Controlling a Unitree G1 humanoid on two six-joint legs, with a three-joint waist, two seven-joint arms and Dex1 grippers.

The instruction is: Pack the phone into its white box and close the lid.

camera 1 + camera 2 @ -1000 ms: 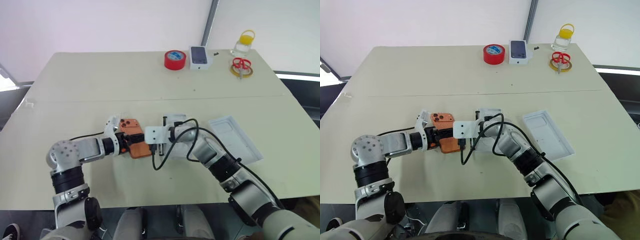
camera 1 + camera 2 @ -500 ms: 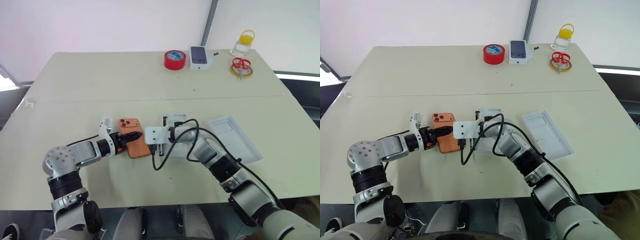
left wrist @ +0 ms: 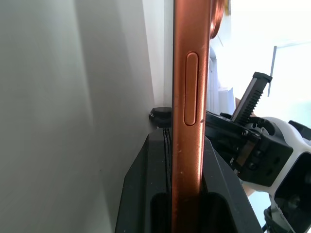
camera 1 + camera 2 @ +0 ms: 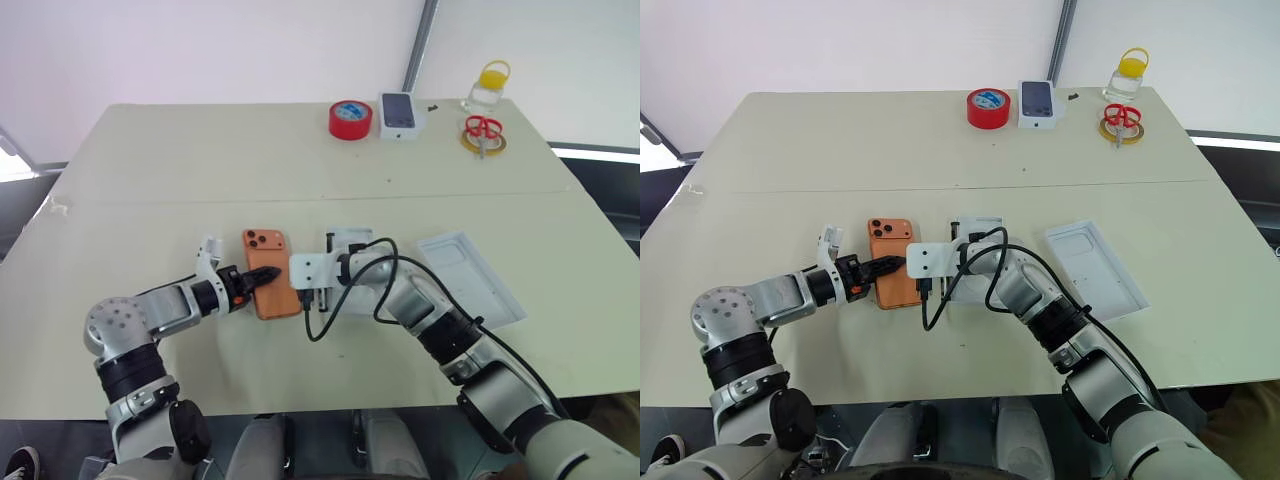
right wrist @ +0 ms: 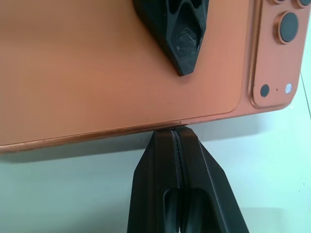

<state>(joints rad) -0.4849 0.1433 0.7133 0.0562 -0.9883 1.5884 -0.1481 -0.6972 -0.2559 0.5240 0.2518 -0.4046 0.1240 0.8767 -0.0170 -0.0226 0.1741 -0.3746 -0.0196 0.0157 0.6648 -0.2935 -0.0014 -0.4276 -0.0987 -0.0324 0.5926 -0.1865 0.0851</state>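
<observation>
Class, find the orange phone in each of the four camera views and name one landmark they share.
Left eye view: phone centre-left on the table.
Right eye view: phone left of centre.
Left wrist view: edge-on, centre.
Right wrist view: back across the top.
Shared landmark: its camera cluster.

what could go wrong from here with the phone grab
The left claw pinches the phone only by one long edge, so it may tilt or slip when lifted. The shut right claw presses its tips against the opposite edge and could push the phone out of that thin grip. The white box lies partly under the right arm, so placing could snag on the cable.
</observation>
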